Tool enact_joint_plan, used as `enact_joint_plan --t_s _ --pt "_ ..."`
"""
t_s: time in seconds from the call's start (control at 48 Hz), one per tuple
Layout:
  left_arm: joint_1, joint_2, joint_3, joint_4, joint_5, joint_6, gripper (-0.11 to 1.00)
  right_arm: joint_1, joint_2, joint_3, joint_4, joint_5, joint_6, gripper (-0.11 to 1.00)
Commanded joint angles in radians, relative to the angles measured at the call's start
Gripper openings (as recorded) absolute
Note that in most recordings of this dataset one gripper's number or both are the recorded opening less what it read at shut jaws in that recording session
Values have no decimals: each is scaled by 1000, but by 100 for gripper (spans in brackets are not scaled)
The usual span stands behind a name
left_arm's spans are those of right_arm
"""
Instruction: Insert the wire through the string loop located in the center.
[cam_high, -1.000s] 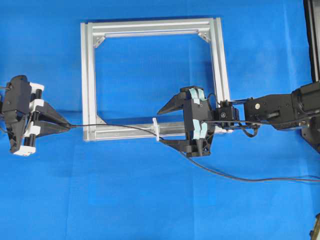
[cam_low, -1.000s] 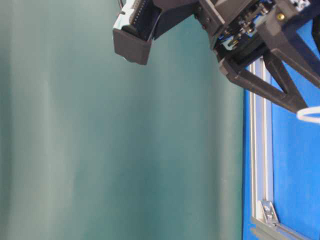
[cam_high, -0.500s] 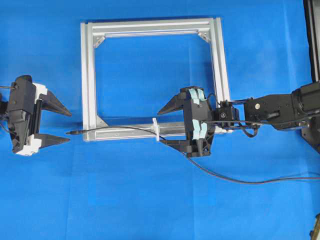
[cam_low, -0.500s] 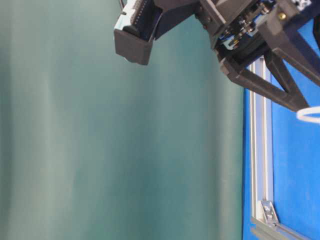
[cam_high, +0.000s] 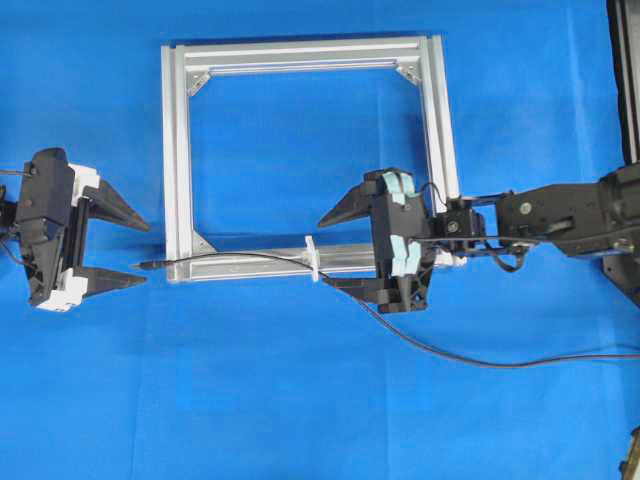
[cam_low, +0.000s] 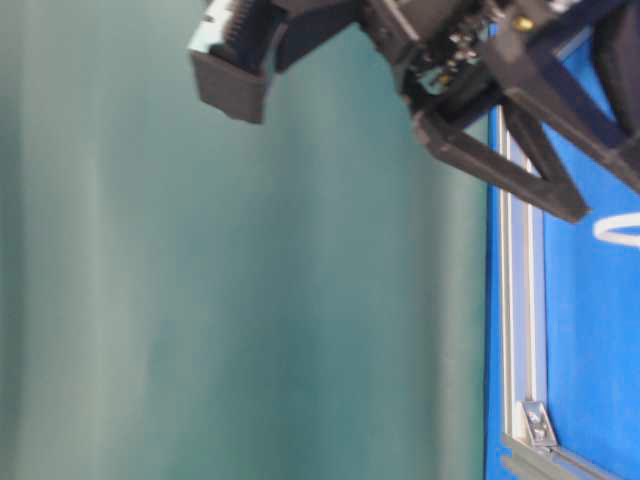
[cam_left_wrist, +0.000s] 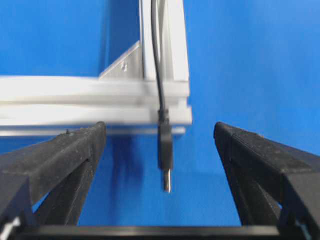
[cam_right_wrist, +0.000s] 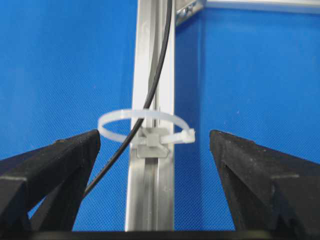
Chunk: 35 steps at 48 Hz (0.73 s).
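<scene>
Two grippers, both spread wide, neither holding anything. Silver frame (cam_high: 305, 160) on blue cloth serves as landmark. String loop (cam_high: 312, 258), white, upright on frame's near bar. Wire (cam_high: 250, 256) threaded through loop, lying along that bar; plug just past frame's corner, between left gripper's (cam_high: 120, 250) fingers, untouched. Right gripper (cam_high: 335, 250) flanks loop.
</scene>
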Motion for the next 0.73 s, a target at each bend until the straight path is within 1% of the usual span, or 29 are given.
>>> enact_joint_plan --t_s 0.0,0.25,0.437,0.708 --pt "15 -29 -34 3 20 2 90 -2 -52 -8 -2 18 -2 97" --pt "37 -97 -71 3 89 3 90 -3 -132 -6 -3 71 -3 97" --pt "44 -126 -72 3 97 2 90 -2 -158 0 -3 89 -5 97" --pt "44 -126 -72 3 97 0 89 -2 -160 3 -3 87 -5 97"
